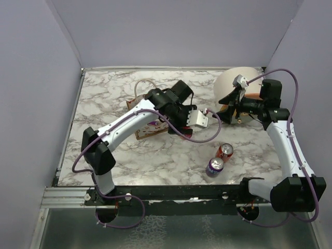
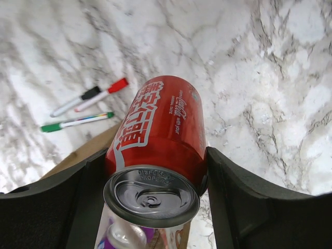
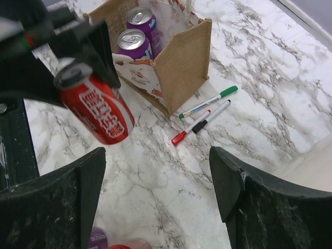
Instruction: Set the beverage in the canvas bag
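My left gripper (image 2: 155, 171) is shut on a red cola can (image 2: 158, 129) and holds it tilted in the air, just above the near edge of the canvas bag (image 2: 78, 153). In the right wrist view the brown bag (image 3: 179, 57) stands upright with two purple cans (image 3: 134, 42) inside, and the red can (image 3: 96, 109) hangs beside it to the left. In the top view the left arm covers most of the bag (image 1: 148, 130). My right gripper (image 3: 161, 192) is open and empty, hovering over the marble right of the bag.
Three markers (image 3: 205, 111) lie on the marble beside the bag. A red can (image 1: 225, 151) and a purple can (image 1: 215, 166) stand near the front right. A cream dome-shaped container (image 1: 236, 83) sits at the back right, behind the right gripper (image 1: 225, 110).
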`<state>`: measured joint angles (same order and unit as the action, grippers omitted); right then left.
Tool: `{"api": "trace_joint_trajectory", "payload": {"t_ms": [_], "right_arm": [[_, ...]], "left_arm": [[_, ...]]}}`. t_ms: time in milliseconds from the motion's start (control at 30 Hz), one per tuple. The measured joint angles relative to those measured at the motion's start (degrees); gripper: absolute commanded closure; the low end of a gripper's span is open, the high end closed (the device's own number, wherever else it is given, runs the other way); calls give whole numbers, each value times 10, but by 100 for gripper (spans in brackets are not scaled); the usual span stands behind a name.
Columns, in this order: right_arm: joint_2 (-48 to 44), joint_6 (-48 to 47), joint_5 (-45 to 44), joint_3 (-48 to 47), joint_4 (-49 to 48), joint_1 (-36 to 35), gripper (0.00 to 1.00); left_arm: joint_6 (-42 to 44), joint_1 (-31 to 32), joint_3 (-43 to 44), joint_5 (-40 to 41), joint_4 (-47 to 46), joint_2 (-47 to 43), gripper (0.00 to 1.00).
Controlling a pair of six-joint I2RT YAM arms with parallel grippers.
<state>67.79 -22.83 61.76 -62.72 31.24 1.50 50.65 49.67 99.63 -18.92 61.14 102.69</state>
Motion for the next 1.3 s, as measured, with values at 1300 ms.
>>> {"api": "trace_joint_trajectory", "payload": {"t_ms": [1300], "right_arm": [[295,-81,-62,-216,-4,-376,53]], "left_arm": [[-187,-349,-50,-103,-92,-188,76]]}}
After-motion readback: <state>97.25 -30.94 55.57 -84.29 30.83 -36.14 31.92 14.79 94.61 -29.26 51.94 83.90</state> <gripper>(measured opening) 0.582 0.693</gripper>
